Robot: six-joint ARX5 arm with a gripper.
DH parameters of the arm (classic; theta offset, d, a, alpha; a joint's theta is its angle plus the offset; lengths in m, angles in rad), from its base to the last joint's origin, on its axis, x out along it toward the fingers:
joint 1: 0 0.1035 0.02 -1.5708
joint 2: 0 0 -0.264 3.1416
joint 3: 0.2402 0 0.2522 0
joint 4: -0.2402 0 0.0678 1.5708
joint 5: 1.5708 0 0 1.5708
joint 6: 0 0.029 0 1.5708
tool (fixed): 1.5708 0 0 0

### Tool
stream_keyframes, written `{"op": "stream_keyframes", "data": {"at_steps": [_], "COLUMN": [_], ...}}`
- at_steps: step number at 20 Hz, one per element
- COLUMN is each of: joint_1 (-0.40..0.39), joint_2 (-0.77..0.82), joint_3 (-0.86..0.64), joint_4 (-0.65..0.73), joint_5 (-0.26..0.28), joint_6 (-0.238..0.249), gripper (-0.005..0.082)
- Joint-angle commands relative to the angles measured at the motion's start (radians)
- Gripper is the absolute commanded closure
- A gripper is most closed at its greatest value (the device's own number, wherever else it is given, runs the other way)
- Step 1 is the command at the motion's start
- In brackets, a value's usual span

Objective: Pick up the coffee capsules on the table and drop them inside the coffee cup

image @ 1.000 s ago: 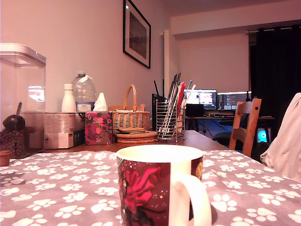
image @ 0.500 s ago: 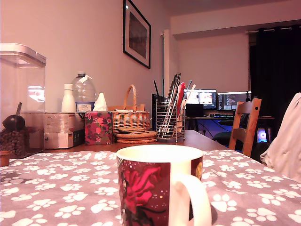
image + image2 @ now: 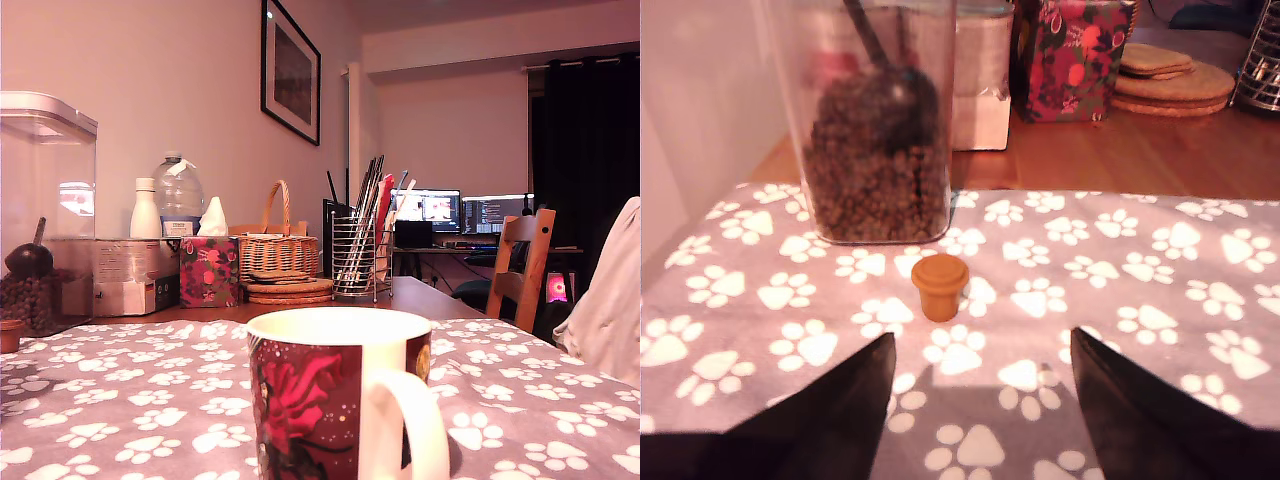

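So: gripper (image 3: 980, 400) part open, nothing between the fingers, low over the paw-print tabletop (image 3: 1160, 290). Coffee capsule (image 3: 940, 286) stands on the cloth ahead of the gap, wide rim up, narrow end down, just in front of the clear bean jar (image 3: 875, 120) holding a dark scoop (image 3: 895, 90).

Risks, as judged:
- Capsule sits off-centre toward one finger; closing unevenly could tip or skid it.
- Small tapered body may squirt out of the pinch.
- Overshoot forward would knock the jar.

Coffee cup (image 3: 340, 400) stands well apart, near the exterior camera; long carry, drop possible.
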Motion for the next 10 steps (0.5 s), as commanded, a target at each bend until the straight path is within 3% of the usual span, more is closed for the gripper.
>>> {"op": "stream_keyframes", "data": {"at_steps": [1, 10], "joint_1": [0.003, 0.007], "joint_2": [0.048, 0.291], "joint_3": [0.020, 0.179], "joint_4": [0.032, 0.085], "joint_5": [0.002, 0.013], "joint_6": [0.007, 0.015], "gripper": [0.0246, 0.0249]}}
